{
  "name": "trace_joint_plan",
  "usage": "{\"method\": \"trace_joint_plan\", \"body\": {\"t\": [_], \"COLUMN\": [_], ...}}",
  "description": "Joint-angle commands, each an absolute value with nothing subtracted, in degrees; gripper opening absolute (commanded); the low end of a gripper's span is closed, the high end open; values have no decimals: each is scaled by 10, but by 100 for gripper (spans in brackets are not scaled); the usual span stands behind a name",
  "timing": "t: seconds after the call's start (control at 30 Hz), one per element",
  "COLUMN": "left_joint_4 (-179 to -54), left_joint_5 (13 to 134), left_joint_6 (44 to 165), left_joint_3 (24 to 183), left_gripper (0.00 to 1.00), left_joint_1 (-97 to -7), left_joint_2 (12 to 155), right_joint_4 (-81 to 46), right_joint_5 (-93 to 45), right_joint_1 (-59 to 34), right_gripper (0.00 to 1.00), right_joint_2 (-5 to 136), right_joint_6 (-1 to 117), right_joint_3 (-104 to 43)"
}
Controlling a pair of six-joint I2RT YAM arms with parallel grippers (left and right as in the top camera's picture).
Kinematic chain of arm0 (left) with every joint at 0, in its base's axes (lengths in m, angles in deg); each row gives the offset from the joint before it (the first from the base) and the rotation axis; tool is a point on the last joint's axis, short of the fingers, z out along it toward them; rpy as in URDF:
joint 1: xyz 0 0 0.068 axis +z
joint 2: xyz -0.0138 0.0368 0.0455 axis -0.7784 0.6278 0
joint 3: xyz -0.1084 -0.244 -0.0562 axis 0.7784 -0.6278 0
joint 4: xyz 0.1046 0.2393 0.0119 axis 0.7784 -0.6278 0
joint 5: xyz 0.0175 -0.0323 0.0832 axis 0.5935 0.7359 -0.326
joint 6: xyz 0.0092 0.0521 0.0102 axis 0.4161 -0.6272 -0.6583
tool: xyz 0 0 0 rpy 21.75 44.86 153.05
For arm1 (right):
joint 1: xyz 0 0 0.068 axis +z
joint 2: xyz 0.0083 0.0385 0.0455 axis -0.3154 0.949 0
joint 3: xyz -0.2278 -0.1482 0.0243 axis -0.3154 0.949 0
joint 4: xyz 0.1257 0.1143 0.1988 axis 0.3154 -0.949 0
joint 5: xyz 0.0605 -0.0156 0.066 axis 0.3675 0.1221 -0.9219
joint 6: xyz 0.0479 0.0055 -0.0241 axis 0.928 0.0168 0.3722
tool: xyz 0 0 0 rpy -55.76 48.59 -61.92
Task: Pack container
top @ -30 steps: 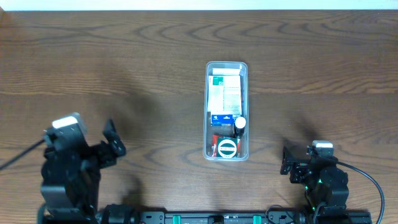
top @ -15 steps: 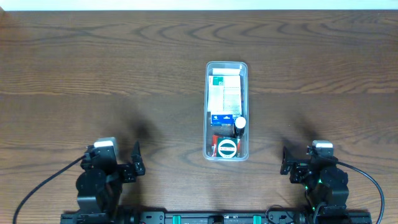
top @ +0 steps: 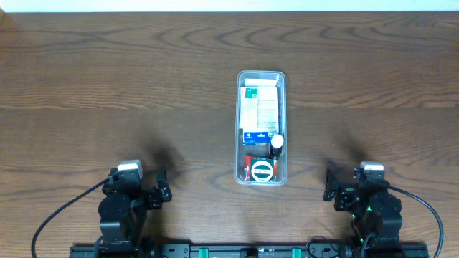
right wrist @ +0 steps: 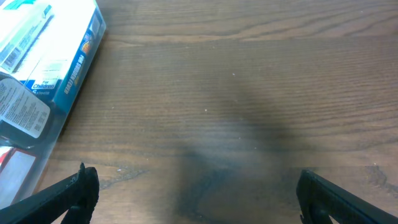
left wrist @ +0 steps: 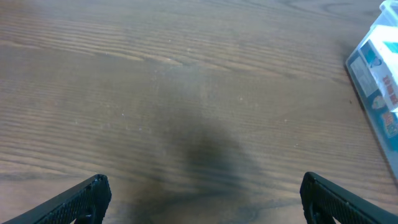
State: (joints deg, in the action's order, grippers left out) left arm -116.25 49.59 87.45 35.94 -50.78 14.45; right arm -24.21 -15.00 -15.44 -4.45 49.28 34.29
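Container (top: 261, 127) ahead, between both jaws

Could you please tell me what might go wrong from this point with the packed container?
1. The container looks crammed and has no lid. The white-capped bottle and the green-and-red box at its near end might spill if it is moved.
2. The left pincer and right pincer sit open and low on either side of it, so a careless swing inward could knock it.

Left arm (top: 120, 209) drawn back toward near edge of table (top: 72, 107), shifted right, closer to container (top: 261, 129). Looks smaller overhead, probably folded lower. Left gripper (top: 162, 193) follows.
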Motion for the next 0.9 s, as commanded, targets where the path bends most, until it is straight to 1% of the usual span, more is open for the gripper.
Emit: {"method": "trace_joint_plan", "body": {"t": [0.0, 0.17, 0.87], "left_joint_4": [-1157, -1143, -1143], "left_joint_5": [500, 500, 500], "left_joint_6": [865, 865, 865], "left_joint_3": [341, 319, 319], "left_gripper": [98, 98, 98], "left_joint_1": [-504, -504, -504], "left_joint_2": [128, 124, 125], "right_joint_4": [-245, -245, -245], "right_joint_5": [-150, -150, -150], "right_joint_1": [-151, -151, -151], "right_gripper": [99, 99, 99], "right_joint_2": [-49, -49, -49], "right_joint_6": [498, 498, 498], "right_joint_3": [345, 345, 345]}}
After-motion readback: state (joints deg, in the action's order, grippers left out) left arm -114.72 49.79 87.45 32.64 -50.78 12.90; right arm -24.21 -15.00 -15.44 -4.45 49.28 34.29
